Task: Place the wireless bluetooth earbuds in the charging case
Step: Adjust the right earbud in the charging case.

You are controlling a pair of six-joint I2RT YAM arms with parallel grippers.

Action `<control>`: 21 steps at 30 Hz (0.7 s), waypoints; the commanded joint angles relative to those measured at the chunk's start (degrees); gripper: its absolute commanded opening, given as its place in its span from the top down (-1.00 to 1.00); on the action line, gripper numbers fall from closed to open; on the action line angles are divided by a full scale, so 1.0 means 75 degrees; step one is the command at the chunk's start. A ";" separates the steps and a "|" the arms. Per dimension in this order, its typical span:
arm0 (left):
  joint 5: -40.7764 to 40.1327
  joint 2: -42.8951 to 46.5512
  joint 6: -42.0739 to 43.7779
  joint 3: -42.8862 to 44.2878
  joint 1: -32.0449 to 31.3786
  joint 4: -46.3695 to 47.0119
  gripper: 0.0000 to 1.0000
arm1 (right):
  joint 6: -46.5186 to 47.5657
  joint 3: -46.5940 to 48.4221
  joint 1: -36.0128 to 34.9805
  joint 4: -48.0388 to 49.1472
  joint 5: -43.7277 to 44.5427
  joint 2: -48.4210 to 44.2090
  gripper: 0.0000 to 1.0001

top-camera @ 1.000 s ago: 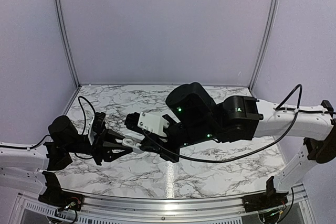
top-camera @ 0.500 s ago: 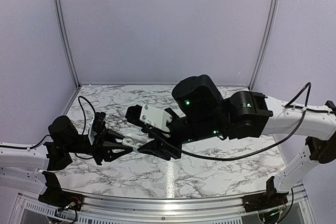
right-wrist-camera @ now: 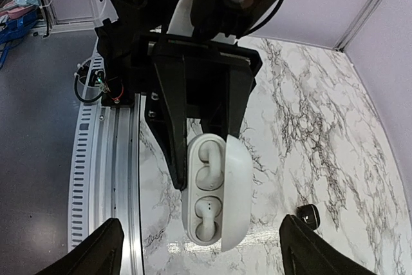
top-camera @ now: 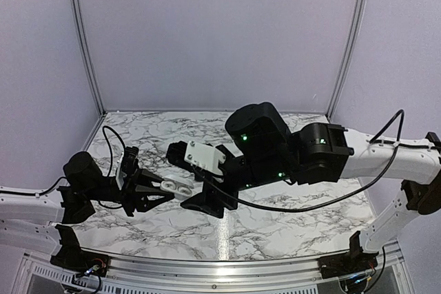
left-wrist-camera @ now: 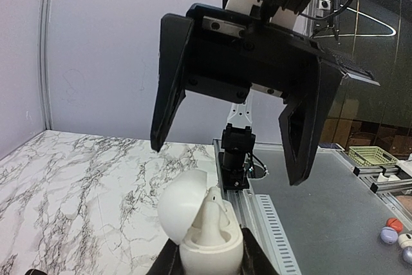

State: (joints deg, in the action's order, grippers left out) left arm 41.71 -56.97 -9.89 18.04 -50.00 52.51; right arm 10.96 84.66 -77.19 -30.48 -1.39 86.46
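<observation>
Okay, from the top camera I see the left gripper [top-camera: 164, 191] clenched on the white charging case [top-camera: 178, 188], holding it above the marble table [top-camera: 275, 228], left of centre. The right arm reaches across from the right. The right gripper [top-camera: 187, 180] hangs just beside the case with its jaws spread wide and nothing in them. The earbuds are too small for me to make out here.

On the left wrist camera the case [left-wrist-camera: 209, 246] sits at the bottom edge, pinched between my 2 black fingers [left-wrist-camera: 168, 263], with its lid [left-wrist-camera: 182, 203] swung open to the left. 1 white earbud [left-wrist-camera: 210, 214] stands in the case, its tip poking above the rim. The right gripper [left-wrist-camera: 226, 162] is straight above and released, with 1 finger on either side, both clear of the case.

On the right wrist camera the case [right-wrist-camera: 205, 223] faces me, open, with the lid [right-wrist-camera: 237, 191] to its right. The left gripper's black fingers [right-wrist-camera: 170, 133] hold it from the left and from behind the lid. 2 white rounded forms sit in its wells, 1 above the other; I cannot tell whether both are seated buds. My own right fingers [right-wrist-camera: 96, 252] show at the 2 lower corners, far apart. 1 small black object [right-wrist-camera: 308, 214] lies on the marble to the right of the case, well apart from it.
</observation>
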 commanded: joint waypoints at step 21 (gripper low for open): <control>-0.0065 0.0049 0.0116 0.0313 -0.0095 0.0349 1.00 | -0.2169 -0.0822 0.1534 0.1512 -0.3410 -0.0308 -0.13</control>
State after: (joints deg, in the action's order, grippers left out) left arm 41.69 -56.97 -9.82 18.06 -50.37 52.53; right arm 1.54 79.90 -66.96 -24.82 -18.68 85.32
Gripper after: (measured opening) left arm 0.260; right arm 0.537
